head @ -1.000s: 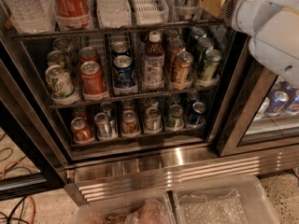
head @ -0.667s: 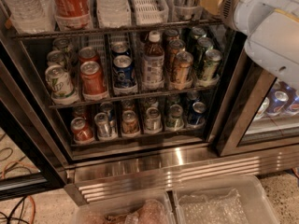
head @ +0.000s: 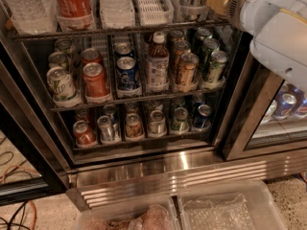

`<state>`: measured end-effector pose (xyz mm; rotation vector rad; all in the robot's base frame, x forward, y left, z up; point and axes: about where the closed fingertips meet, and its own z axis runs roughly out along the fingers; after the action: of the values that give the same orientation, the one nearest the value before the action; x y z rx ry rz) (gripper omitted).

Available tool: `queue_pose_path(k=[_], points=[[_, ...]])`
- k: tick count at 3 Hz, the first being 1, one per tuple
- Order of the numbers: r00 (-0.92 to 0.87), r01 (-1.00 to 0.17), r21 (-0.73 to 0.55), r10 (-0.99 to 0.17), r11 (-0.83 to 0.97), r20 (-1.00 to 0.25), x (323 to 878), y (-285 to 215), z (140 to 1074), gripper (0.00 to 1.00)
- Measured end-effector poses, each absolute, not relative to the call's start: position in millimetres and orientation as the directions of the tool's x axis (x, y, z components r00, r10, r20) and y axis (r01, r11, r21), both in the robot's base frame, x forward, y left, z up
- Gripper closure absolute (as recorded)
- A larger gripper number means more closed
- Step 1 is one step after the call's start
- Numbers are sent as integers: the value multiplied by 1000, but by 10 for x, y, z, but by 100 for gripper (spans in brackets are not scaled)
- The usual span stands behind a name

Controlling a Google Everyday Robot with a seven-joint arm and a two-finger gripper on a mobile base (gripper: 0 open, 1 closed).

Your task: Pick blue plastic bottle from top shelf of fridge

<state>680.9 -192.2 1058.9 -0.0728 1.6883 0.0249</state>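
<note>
gripper (head: 218, 1) hasn't budged, parked at 1 o'clock by the top shelf (head: 120, 31), can't tell if it's clenched, so pick looks pending

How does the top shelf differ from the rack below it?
The top shelf carries white slotted lane trays with large bottles; the rack below holds rows of small cans plus one white-capped bottle. One top-shelf lane shows bare tray; the rack below is filled along its front. Both are dark wire. The pincer sits at the top shelf's right end.
</note>
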Motion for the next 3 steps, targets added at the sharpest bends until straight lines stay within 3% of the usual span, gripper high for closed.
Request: queue_pose_path(k=[1,2,3], points=[[-117,-63,-26,-33,998,-993,6809,-1916,10600,90],[-117,-53,-23,-29,998,-993,6833,-1932,10587,100],[-116,-52,-22,-28,998,-993,6836,-1935,10604,100]])
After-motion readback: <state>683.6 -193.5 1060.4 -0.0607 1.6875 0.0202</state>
